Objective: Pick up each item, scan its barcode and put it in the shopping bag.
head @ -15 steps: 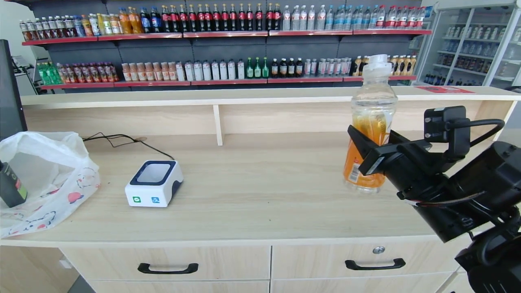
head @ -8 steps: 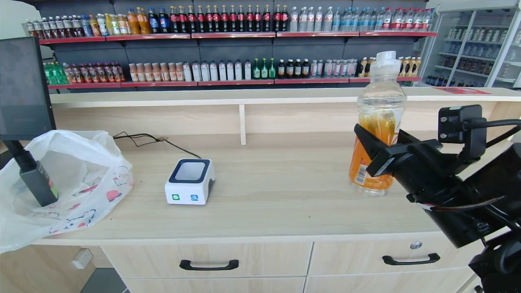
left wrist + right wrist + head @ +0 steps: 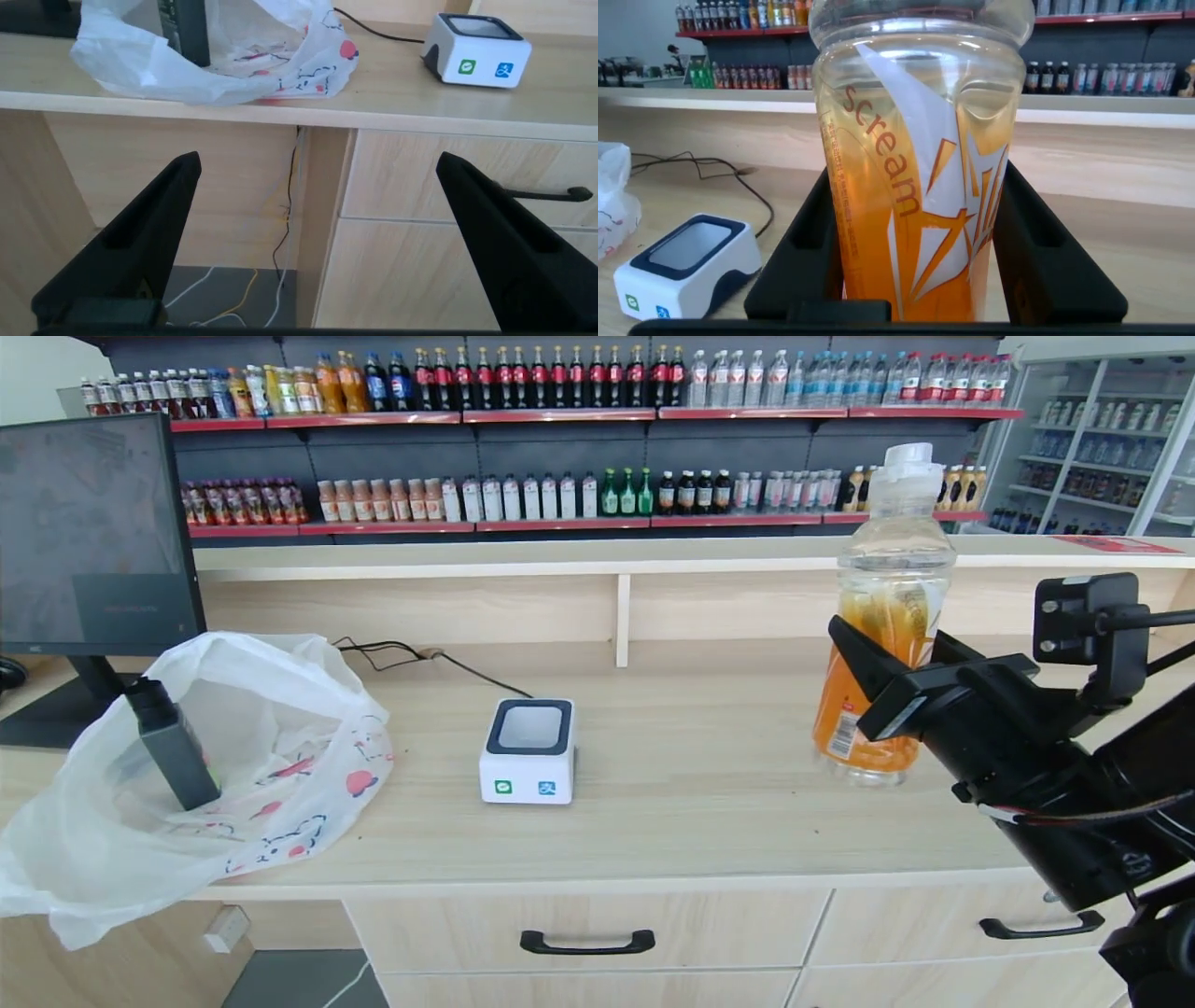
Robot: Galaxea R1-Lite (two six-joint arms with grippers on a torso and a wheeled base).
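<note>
shop checkout: drink-stocked shelves [image 3: 560,495], glass fridge [image 3: 1092,439], counter [image 3: 691,784] with barcode scanner [image 3: 527,751].

A dark monitor [image 3: 93,523] stands at the left end of a pale wooden counter [image 3: 709,821] with black-handled drawers [image 3: 586,917], and behind it run red-edged shelves [image 3: 560,418] of bottled drinks [image 3: 523,497] beside a glass-fronted cooler [image 3: 1088,439].

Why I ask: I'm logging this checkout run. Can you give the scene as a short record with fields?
bottle: upright, orange drink, at the right of the counter
right gripper: shut on bottle
scanner: mid-counter, window up, nothing over it
bag: counter's left, open, dark item standing in it
left gripper: open, empty, low before the drawers
stage: bottle held, not yet at scanner
</note>
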